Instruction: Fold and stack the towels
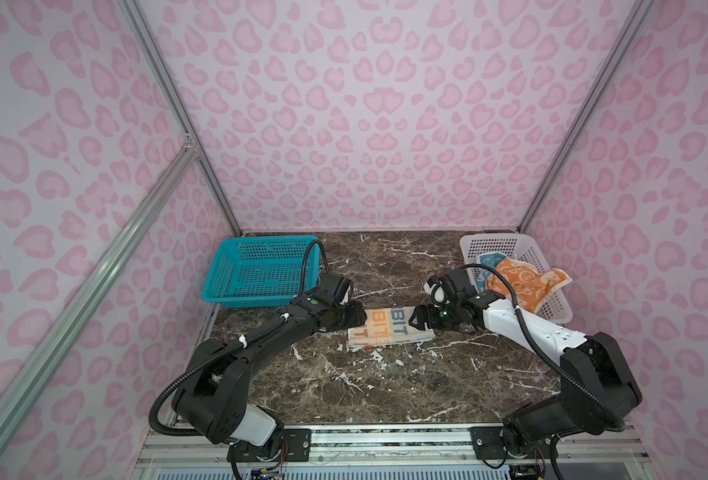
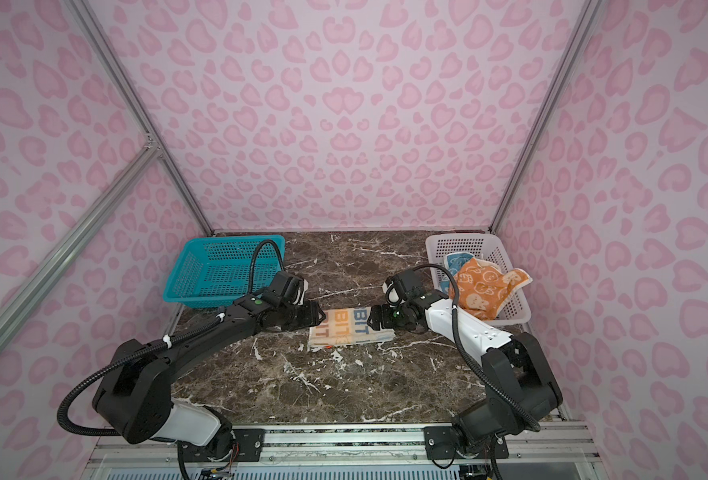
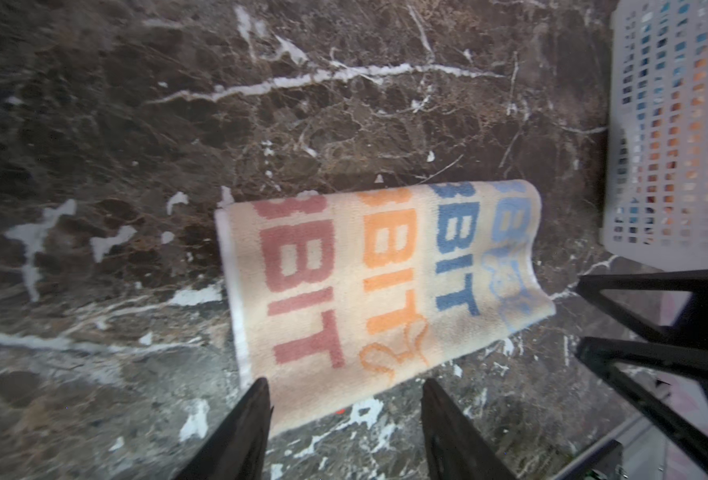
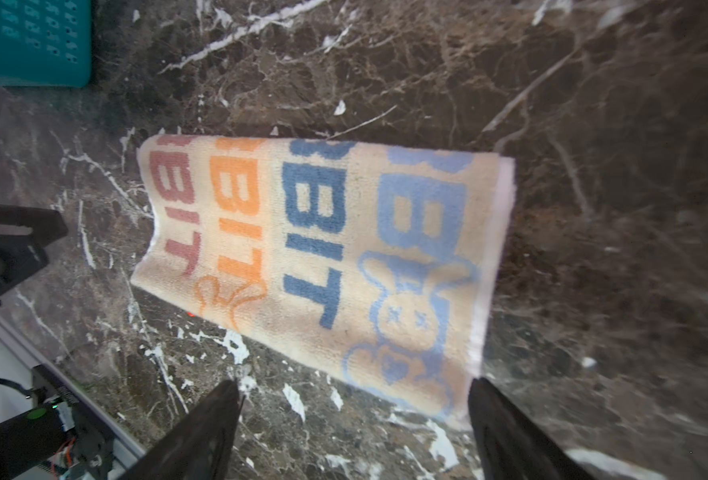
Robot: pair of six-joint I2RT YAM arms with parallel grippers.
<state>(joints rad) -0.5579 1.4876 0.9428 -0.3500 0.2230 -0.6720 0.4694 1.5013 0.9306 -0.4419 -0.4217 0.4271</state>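
Observation:
A cream towel (image 1: 387, 330) (image 2: 350, 330) with blue, orange and red letters lies folded into a narrow strip mid-table. My left gripper (image 1: 358, 318) (image 3: 344, 382) hovers open at its left end, holding nothing. At the right end my right gripper (image 1: 416, 318) (image 4: 355, 381) stands wide open and empty. Both wrist views show the cream towel (image 3: 381, 291) (image 4: 327, 266) flat on the marble just beyond the fingertips. An orange towel (image 1: 518, 286) (image 2: 483, 291) lies crumpled in the white basket, over a blue towel (image 1: 487, 264) that is mostly hidden.
A teal basket (image 1: 261, 272) (image 2: 223, 268) stands at the back left, behind my left arm. The white basket (image 1: 468, 245) (image 2: 435, 245) is at the back right, beside my right arm. Pink patterned walls enclose the marble table (image 1: 385, 390) on three sides.

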